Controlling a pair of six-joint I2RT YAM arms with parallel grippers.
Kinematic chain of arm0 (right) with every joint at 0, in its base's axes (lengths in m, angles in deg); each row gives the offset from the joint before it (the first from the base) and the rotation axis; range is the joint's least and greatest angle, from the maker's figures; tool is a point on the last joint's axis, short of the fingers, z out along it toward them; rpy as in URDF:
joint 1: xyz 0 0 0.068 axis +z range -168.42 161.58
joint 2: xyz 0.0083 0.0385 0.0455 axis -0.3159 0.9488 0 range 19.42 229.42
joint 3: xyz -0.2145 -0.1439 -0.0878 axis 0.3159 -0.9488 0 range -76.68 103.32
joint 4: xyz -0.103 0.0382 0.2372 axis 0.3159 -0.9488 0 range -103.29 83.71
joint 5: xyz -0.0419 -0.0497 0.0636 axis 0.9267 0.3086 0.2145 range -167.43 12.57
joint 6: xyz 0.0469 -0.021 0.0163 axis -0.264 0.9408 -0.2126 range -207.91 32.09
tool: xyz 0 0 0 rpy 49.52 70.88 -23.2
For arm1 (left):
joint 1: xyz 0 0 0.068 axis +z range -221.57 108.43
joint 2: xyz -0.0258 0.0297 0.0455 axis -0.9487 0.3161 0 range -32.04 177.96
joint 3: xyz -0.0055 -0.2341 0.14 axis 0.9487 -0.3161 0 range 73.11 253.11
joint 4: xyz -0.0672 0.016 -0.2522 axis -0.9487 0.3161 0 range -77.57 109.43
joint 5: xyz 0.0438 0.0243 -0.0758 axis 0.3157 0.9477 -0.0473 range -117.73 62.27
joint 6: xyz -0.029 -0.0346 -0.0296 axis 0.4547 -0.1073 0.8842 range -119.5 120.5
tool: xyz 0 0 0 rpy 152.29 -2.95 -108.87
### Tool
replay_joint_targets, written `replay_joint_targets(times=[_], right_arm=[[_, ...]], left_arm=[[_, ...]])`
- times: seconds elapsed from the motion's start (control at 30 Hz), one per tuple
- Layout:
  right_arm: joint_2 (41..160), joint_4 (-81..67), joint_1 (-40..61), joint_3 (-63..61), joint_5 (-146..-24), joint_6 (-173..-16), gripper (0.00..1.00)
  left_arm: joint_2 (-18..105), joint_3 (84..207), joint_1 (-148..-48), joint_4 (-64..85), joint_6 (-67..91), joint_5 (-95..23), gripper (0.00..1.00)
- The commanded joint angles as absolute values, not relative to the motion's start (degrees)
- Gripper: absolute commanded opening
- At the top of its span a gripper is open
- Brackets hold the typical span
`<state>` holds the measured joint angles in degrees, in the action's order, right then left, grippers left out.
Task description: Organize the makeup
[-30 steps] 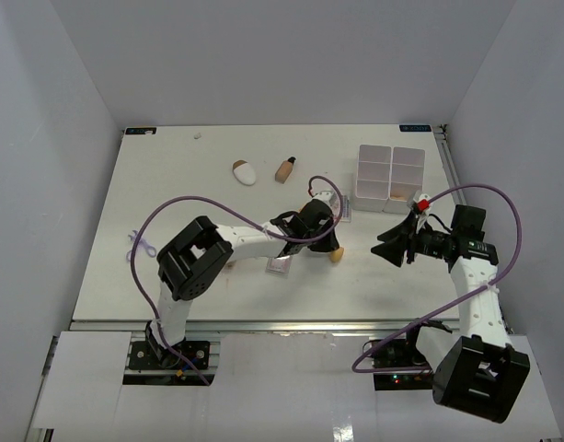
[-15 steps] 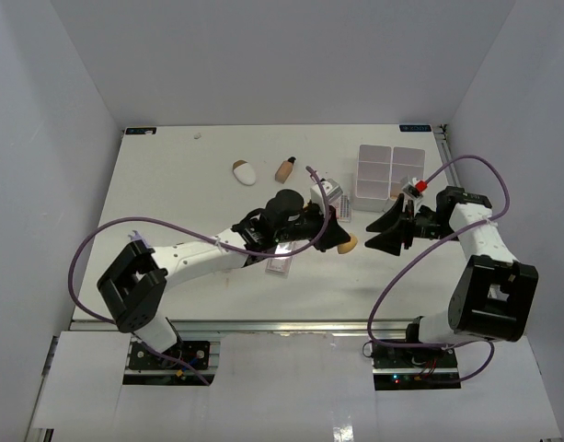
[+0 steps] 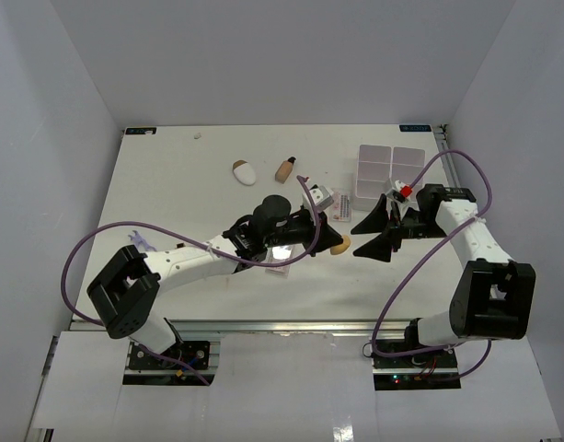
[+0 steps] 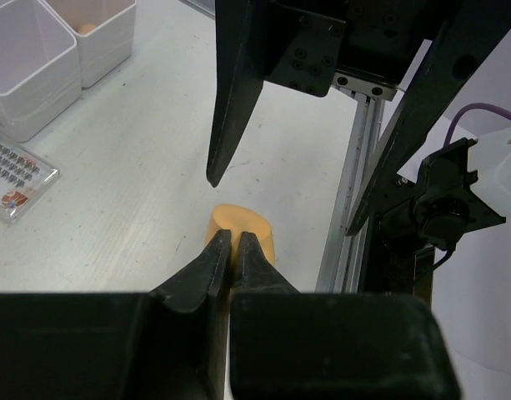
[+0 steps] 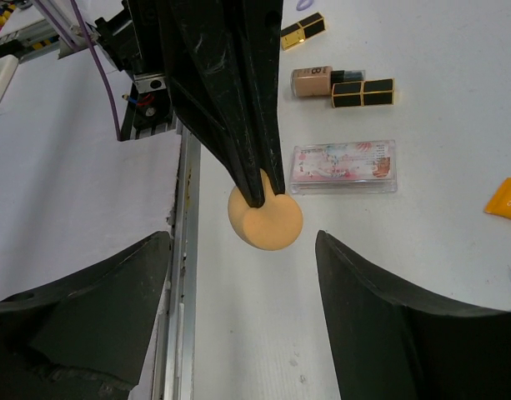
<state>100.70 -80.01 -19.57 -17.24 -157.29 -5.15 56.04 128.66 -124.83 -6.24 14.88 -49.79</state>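
Observation:
A tan egg-shaped sponge is pinched in my shut left gripper, well above the table; it also shows in the left wrist view and the right wrist view. My left gripper grips its near end. My right gripper is wide open and faces the sponge, with its fingertips just short of it on either side. The right gripper holds nothing. A clear-pink palette lies to the left of the sponge. A tan dark-capped bottle and a white-and-brown oval piece lie at the back.
The white four-compartment box stands at the back right, just behind the right gripper. A second tan bottle, gold-and-black lipsticks and an orange tube show in the right wrist view. The table's front rail is close.
My left arm lifted the sponge and carried it slightly right. My right gripper moved left from beside the box, opened wider, and now faces the sponge.

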Motion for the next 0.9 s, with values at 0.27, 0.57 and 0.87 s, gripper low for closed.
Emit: replay_joint_targets(times=[0.27,0.57,0.87], right_arm=[[101.32,-81.12,-15.55,-15.25,-157.99,-2.66,0.84],[103.79,-81.17,-15.43,-14.10,-158.09,-2.75,0.83],[104.08,-81.09,-14.57,-12.68,-158.18,-2.97,0.52]], left_arm=[[52.97,126.65,-123.87,-13.54,16.64,-53.96,0.00],[52.07,125.93,-123.54,-15.32,16.76,-55.17,0.00],[52.36,125.93,-122.88,-16.27,17.87,-56.23,0.00]])
